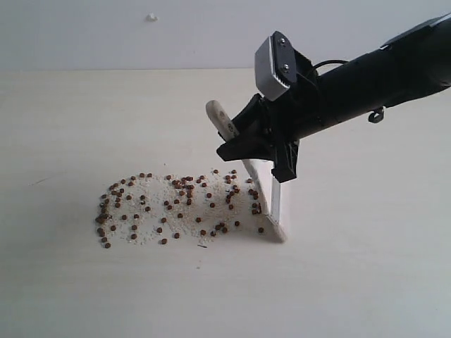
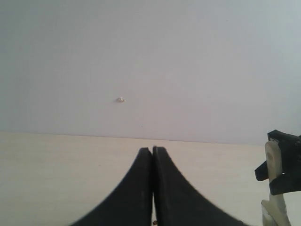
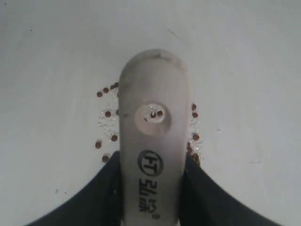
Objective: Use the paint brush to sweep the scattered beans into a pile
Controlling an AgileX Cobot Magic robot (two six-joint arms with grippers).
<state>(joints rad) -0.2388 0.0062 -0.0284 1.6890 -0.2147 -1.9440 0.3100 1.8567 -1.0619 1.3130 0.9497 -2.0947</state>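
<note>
Out front, the right claw (image 1: 262,144) pinches the paint brush (image 1: 275,201) by its pale handle. The brush leans, handle end up, bristles down on the counter (image 1: 352,282) at the right edge of the beans (image 1: 169,204). They lie in a wide, loose patch of reddish-brown dots mixed with whitish crumbs, not gathered up.

The right wrist camera looks straight down the handle (image 3: 153,94). It picks up black lettering on the wood, and two beans peek through the hole at its end. More beans (image 3: 107,114) are strewn on either side, with the dark fingers (image 3: 94,202) hugging the handle.

Only the left wrist camera catches the left claw (image 2: 152,151). It is pressed together with nothing in it, and the other arm's claw (image 2: 282,169) shows at the picture's edge.

The counter is pale, faintly grained wood. Behind it stands a plain whitish wall (image 1: 106,35) with one small white speck (image 2: 121,99).
</note>
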